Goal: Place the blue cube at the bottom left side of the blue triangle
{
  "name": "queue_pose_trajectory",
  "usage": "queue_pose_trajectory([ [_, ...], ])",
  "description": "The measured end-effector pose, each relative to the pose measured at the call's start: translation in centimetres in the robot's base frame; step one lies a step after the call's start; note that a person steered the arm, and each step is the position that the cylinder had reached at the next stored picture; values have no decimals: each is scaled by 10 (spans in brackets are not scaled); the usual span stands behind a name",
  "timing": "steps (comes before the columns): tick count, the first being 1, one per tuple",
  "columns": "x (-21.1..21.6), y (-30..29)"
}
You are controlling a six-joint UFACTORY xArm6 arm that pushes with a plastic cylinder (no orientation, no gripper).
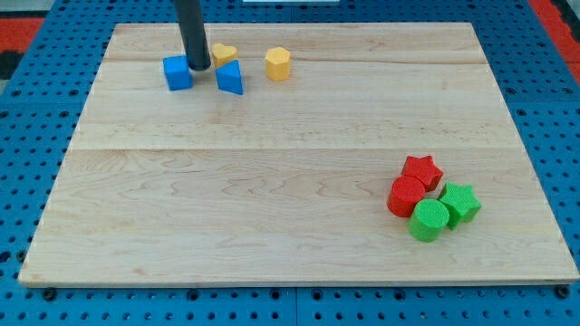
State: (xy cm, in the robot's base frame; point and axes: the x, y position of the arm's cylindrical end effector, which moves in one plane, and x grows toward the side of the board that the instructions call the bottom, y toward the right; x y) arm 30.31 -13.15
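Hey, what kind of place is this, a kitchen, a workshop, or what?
Most likely a robotics lab bench: a pale wooden board lies on a blue perforated base, small coloured blocks such as the blue cube are scattered about, and a dark rod's tip rests beside that cube.

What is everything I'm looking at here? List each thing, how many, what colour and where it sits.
blue cube: one, blue, near the view's top left
blue triangle: one, blue, to the right of the cube
yellow heart: one, yellow, just above the triangle
yellow hexagon: one, yellow, right of the heart
red star: one, red, top of the cluster at the view's lower right
red cylinder: one, red, left of that cluster
green star: one, green, right of that cluster
green cylinder: one, green, bottom of that cluster
wooden board: one, pale wood, under all the blocks
blue pegboard: one, blue, around the board
my tip: one dark rod, its end between cube and triangle
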Motion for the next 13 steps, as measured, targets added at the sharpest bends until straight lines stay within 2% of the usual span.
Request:
queue_pose_trajectory([
  [2,-7,102],
  [3,49,110],
  [4,47,57],
  [5,29,28],
  [6,21,-32],
  [7,0,-22],
  [8,-30,-35],
  [9,-35,-48],
  [10,0,-64],
  [11,-22,-65],
  [12,-22,-125],
  [13,-12,-126],
])
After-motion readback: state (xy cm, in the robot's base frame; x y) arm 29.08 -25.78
